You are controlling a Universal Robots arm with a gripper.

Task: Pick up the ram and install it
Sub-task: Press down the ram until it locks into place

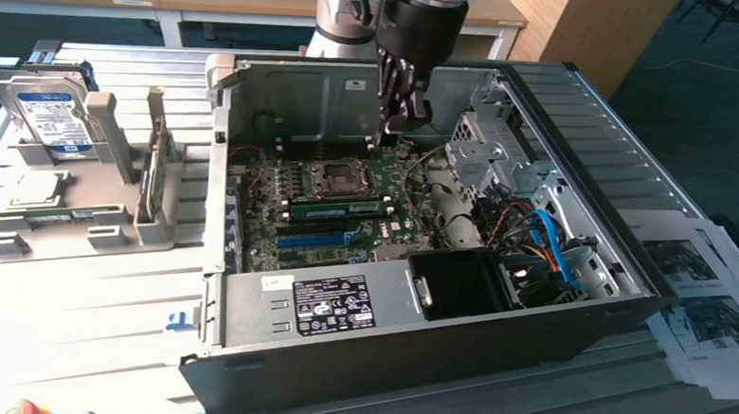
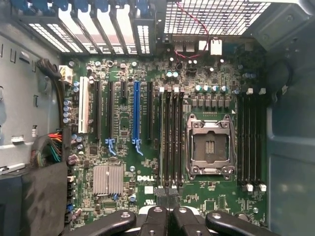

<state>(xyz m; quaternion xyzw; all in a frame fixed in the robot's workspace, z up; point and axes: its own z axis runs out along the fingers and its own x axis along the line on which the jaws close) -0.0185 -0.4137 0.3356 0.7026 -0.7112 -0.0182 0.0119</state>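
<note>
Exterior view: closed hand (image 1: 397, 123) above ram (image 1: 338, 208), inside case walls (image 1: 350, 92).

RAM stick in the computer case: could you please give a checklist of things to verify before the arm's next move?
1. RAM stick lies along a slot beside the CPU socket: ok.
2. Stick pressed fully down, latches closed: cannot tell.
3. Gripper jaws shut: ok.
4. Jaws hold nothing: ok.
5. Gripper hangs above the motherboard, not touching it: ok.
</note>
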